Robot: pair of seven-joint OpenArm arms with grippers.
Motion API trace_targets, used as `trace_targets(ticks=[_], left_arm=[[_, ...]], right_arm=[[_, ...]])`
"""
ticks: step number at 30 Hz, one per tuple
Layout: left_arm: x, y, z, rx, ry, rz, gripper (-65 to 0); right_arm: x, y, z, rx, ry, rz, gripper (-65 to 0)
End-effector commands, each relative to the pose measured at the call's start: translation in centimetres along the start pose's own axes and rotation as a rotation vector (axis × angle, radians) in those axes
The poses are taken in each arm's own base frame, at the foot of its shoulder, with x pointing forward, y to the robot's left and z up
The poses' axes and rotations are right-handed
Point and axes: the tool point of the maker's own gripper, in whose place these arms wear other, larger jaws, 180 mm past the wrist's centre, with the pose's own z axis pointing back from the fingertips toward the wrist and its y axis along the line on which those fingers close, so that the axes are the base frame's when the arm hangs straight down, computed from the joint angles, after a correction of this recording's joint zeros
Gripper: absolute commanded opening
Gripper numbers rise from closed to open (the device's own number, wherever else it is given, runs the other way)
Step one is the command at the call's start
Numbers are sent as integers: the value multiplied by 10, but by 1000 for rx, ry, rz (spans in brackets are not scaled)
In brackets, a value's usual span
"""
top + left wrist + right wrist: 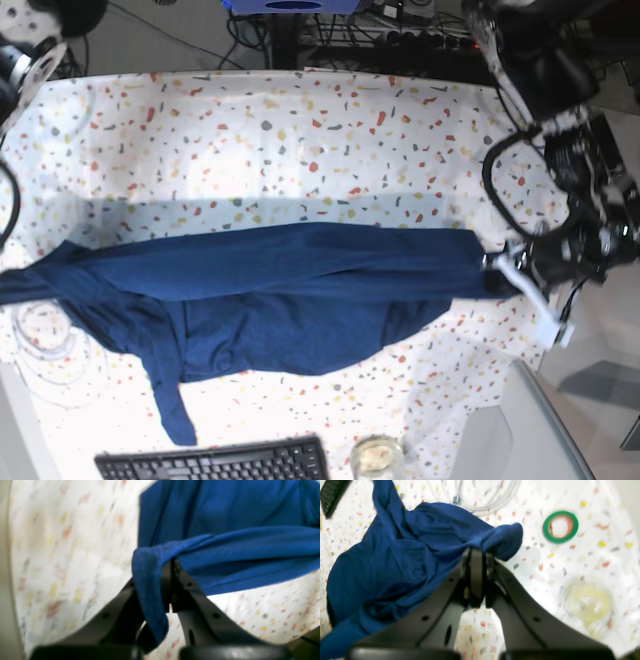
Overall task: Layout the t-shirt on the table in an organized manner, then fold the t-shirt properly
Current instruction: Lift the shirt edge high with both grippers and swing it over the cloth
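left gripper [172, 580] clamped on a bunched edge of the t-shirt [225, 555], fabric draped over 1 finger. right gripper [476, 577] likewise pinched shut on a fold, seemingly a sleeve end. stretched between the 2 arms above the table [300, 130], dark blue, creased, lower part sagging, 1 sleeve trailing toward the keyboard [210, 463].

The t-shirt [280, 300] is soft, matt knit cloth with a faintly fuzzy hem, the worktop [300, 140] wears smooth speckled cloth, and both pincers' black fingers [440, 620] look like matt plastic.
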Motion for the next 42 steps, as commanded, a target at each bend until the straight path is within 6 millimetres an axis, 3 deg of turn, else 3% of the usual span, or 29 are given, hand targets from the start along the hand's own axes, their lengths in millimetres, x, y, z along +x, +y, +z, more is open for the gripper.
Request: trace_targets(ticks=[1, 6, 11, 15, 18, 22, 26, 28, 29, 36, 42], left_arm=[[29, -1, 3, -4, -56, -18, -650], [105, -24, -7, -68, -118, -51, -650], [184, -47, 0, -127, -181, -96, -650], [235, -62, 5, -170, -253, -102, -650], [269, -70, 13, -199, -319, -89, -650], [314, -80, 30, -238, -394, -70, -650], [362, -93, 60, -272, -508, -64, -650], [383, -100, 78, -290, -552, -67, -650], [391, -104, 86, -298, -565, -68, -650], [389, -105, 83, -311, -556, -57, -650], [382, -104, 79, -307, -508, -64, -650]], right_arm=[[36, 7, 8, 5, -77, 16, -650], [98, 44, 1, 44, -148, 67, -650], [157, 74, -1, 54, -199, 117, -650], [200, 89, 4, 37, -260, 157, -650], [232, 94, 15, 18, -317, 170, -648], [278, 107, 48, 13, -431, 196, -648], [322, 124, 94, 34, -555, 205, -648], [327, 127, 100, 34, -573, 213, -648], [330, 125, 103, 32, -584, 218, -648], [340, 117, 112, -17, -647, 282, -648], [324, 115, 103, -2, -542, 323, -650]])
